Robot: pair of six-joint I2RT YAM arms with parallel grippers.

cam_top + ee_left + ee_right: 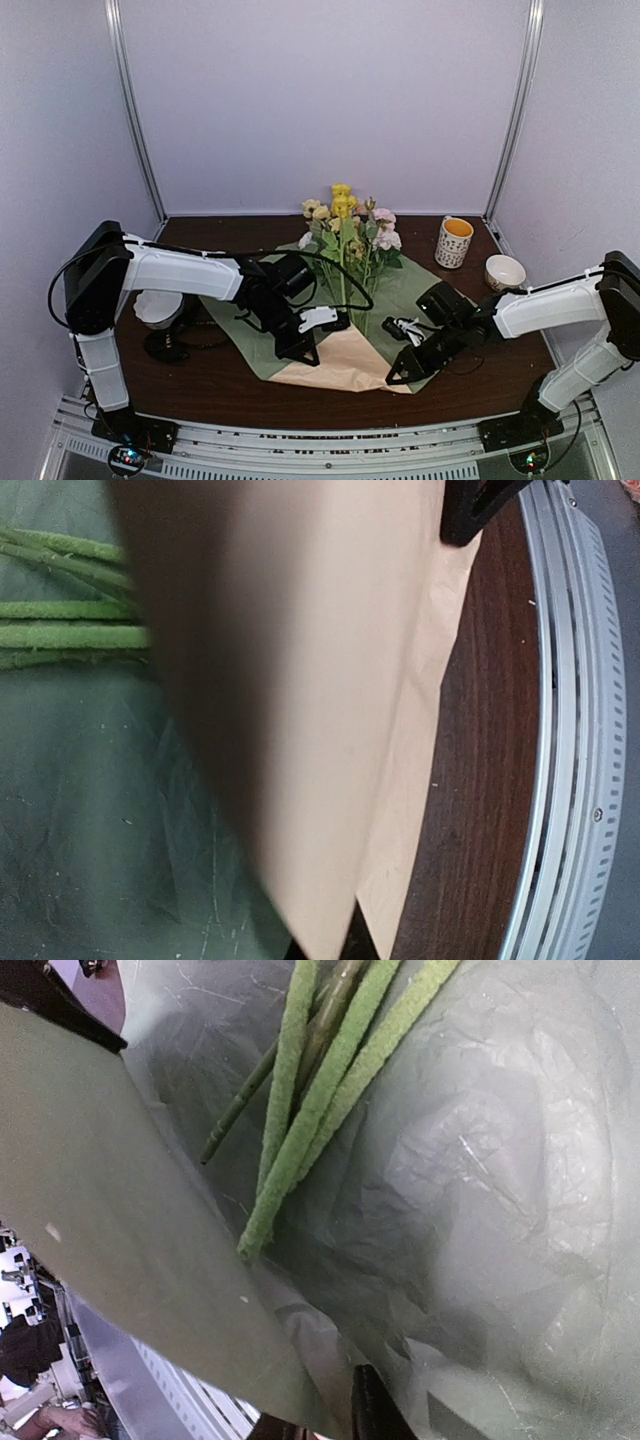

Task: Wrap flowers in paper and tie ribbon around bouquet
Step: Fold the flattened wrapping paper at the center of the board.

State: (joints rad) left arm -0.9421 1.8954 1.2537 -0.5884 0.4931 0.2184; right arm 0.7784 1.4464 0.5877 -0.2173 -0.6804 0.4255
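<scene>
From above, you see the flowers (345, 235) lying on the paper (415, 290) at the middle of the table (200, 385). Their long axis runs from far to near: blossoms toward the far edge, stems toward the near edge. The paper lies green side up, set diamond-wise, and its near corner is turned over so the tan-peach side shows. Your left gripper (303, 353) sits at the left side of that turned-up flap. Your right gripper (397, 375) sits low at the paper's near right edge. A mug (453, 242) and a bowl (504, 271) stand near the far right corner, off the paper.

In your left wrist view, the tan-peach flap of paper (330, 680) rises close to the lens and fills the middle. The left gripper is fully closed with this flap pinched in it. The stems (70, 635) lie flat on the green sheet, cut ends pointing at the flap. The table's near edge and its metal rail (570, 730) run down the right side.

In your right wrist view, the stems (320, 1110) slant from the top down to the left across the crinkled green paper (480, 1210). A flap of it stands along the left. Both dark fingertips show, a small gap apart, so the right gripper is slightly open, but you cannot tell whether it grips.
</scene>
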